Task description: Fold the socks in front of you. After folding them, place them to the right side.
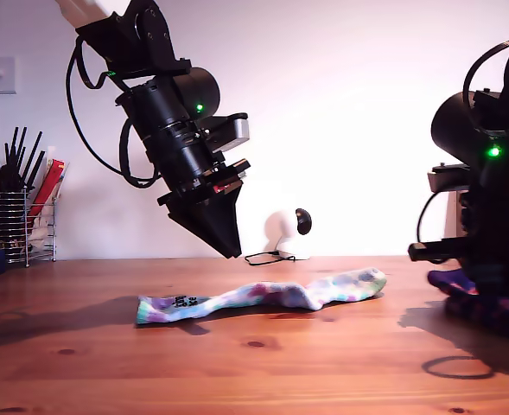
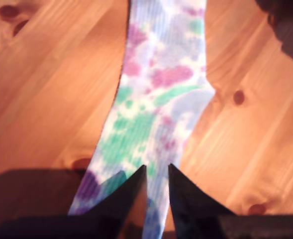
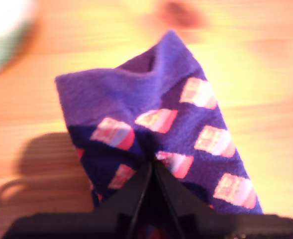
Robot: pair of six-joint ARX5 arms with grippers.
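My first gripper (image 2: 157, 172) hangs slightly spread above the tie-dye sock (image 1: 263, 296), flat mid-table (image 1: 254, 363). At three o'clock in the exterior view, my second gripper (image 3: 152, 167) pinches the navy sock (image 3: 156, 129).

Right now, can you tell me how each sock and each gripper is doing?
Pastel tie-dye sock: lying stretched out flat on the wooden table, unfolded.
Dark navy sock with red-orange diamonds: bunched up, pinched.
My first gripper: above the tie-dye sock, slightly open, holding nothing.
My second gripper: shut on the navy sock.
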